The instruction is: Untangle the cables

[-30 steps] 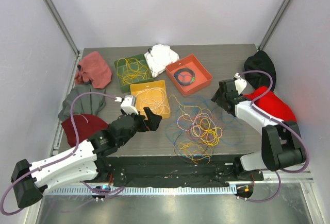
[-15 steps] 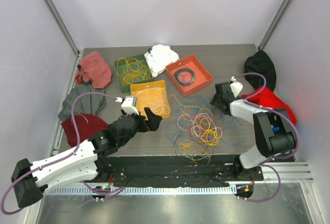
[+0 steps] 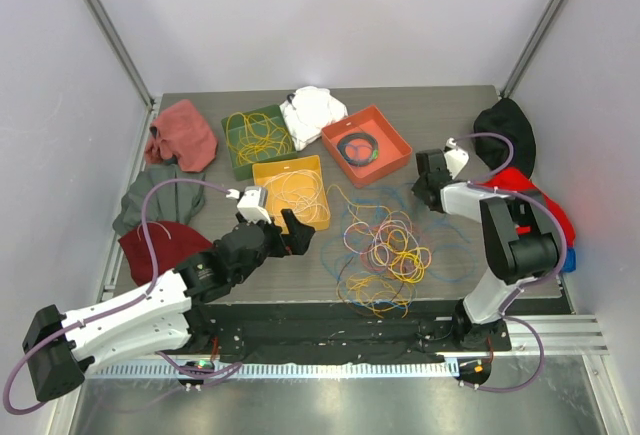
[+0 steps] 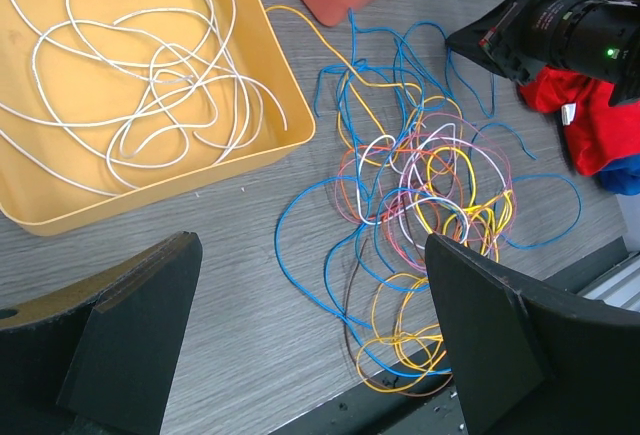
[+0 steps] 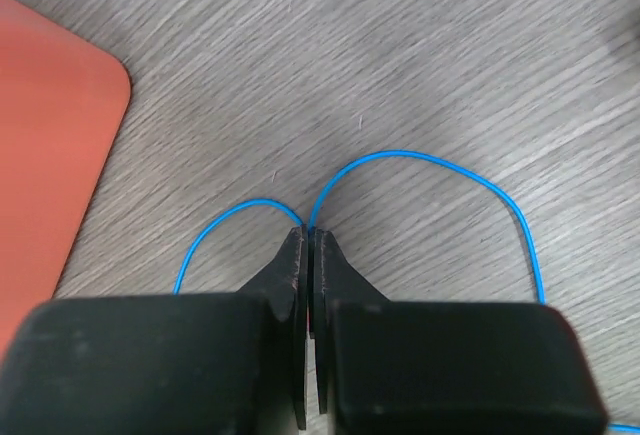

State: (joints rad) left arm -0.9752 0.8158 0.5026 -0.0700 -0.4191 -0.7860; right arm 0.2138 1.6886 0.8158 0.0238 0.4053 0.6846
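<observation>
Cables (image 3: 385, 255) sit tangled mid-frame; my right pincer (image 5: 308, 243) pinches a blue strand (image 5: 420, 155), my left pincer (image 4: 315, 340) gapes wide, and drawing that strand free slowly seems next.

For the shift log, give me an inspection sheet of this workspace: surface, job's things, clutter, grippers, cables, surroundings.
Surface: grey wood-grain table.
Job's things: multicoloured cable tangle on the table; white cables in yellow tray, yellow cables in green tray, dark coil in orange tray.
Clutter: pink cloth, grey cloth, maroon cloth, white cloth, black cloth, red cloth at the edges.
Grippers: left gripper open; right gripper shut on blue cable.
Cables: purple arm hoses, loose loops.
Surroundings: pale walls, front metal rail.
</observation>
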